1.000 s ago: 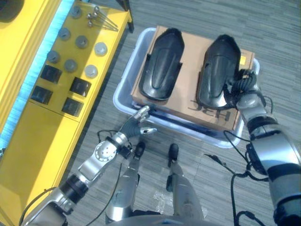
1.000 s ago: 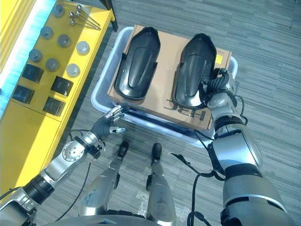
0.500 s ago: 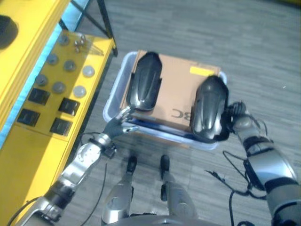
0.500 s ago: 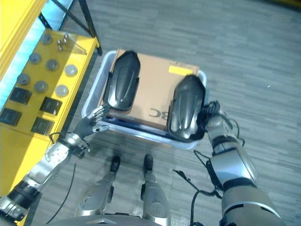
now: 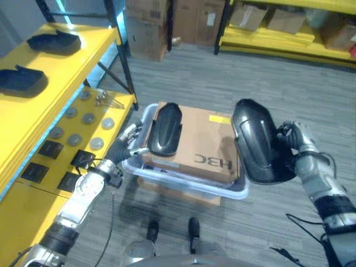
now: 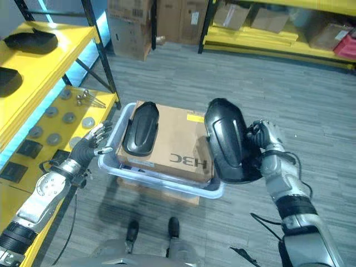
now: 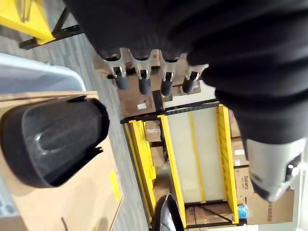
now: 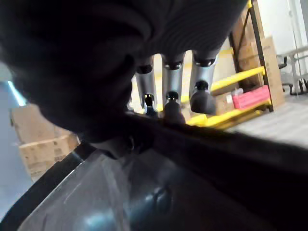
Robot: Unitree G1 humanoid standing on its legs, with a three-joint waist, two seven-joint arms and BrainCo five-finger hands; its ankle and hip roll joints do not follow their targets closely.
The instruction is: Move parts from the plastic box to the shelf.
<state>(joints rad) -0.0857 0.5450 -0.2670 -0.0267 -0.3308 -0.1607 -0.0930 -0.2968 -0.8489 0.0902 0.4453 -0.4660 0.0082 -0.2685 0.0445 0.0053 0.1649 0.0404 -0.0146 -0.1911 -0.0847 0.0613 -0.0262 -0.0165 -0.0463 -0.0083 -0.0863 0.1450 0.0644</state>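
A clear plastic box (image 5: 231, 191) stands on a cardboard box with another cardboard box set in its top. One black moulded part (image 5: 165, 129) lies on the cardboard's left side. My right hand (image 5: 295, 139) is shut on the edge of a second black part (image 5: 257, 142) and holds it tilted up above the box's right end; the right wrist view has its fingers (image 8: 168, 103) curled over the part's rim (image 8: 168, 192). My left hand (image 5: 125, 146) is open beside the box's left rim, its fingers (image 7: 144, 82) straight, touching nothing.
The yellow shelf (image 5: 83, 61) runs along the left, with two black parts (image 5: 53, 41) (image 5: 22, 80) on its upper level. The lower level holds grey discs (image 5: 89, 130), black blocks (image 5: 53, 149) and bolts (image 5: 108, 100). Cardboard boxes (image 5: 167, 22) and another yellow rack (image 5: 278, 36) stand behind.
My right hand has lifted the right black part off the cardboard and out to the right. The camera has tilted up, bringing the shelf's upper level into view. My left hand stays by the rim.
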